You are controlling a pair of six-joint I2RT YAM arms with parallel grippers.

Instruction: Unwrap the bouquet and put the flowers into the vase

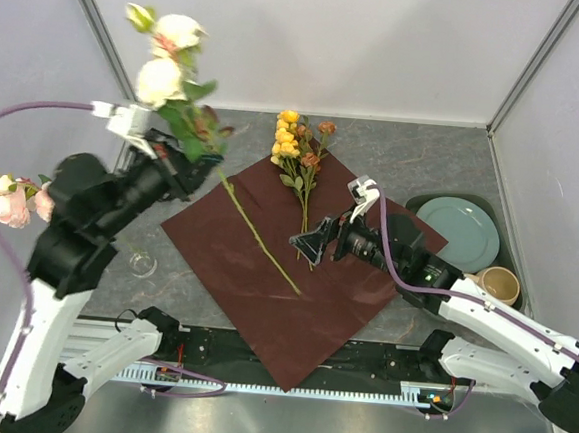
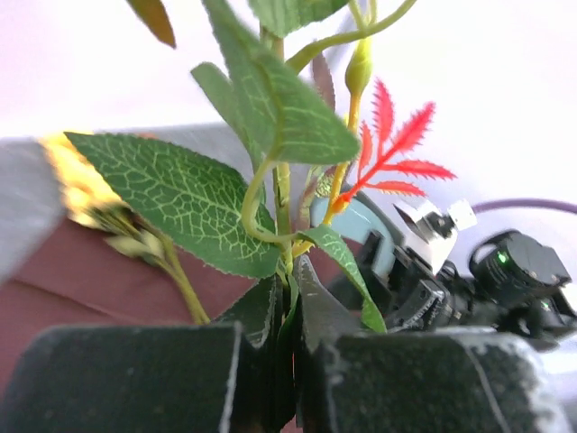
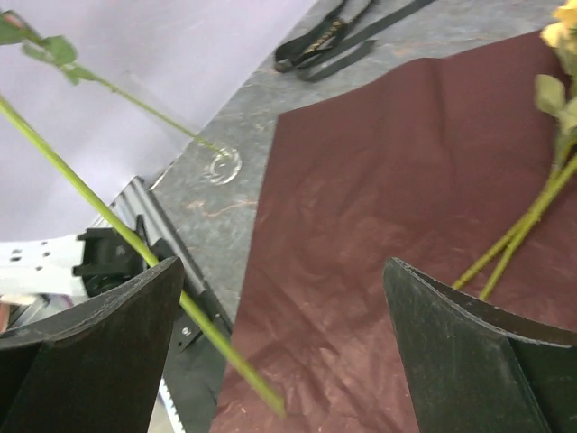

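Well, the red paper [image 1: 261, 325] lies flat on the gray surface [image 1: 415, 156]. The right fingers [image 3: 99, 334] hang wide open over it, holding nothing. A long green stem [image 1: 258, 236] stretches across the paper toward the left fingers [image 2: 261, 320]. The small glass vase [image 1: 142, 262] stands at 9 o'clock of the paper, and a thin stem [image 3: 135, 104] leans into it. Yellow flowers [image 1: 292, 136] lie at 12 o'clock. The left fingers pinch the cream roses [image 1: 162, 79] by the stalk, up high at 10 o'clock.
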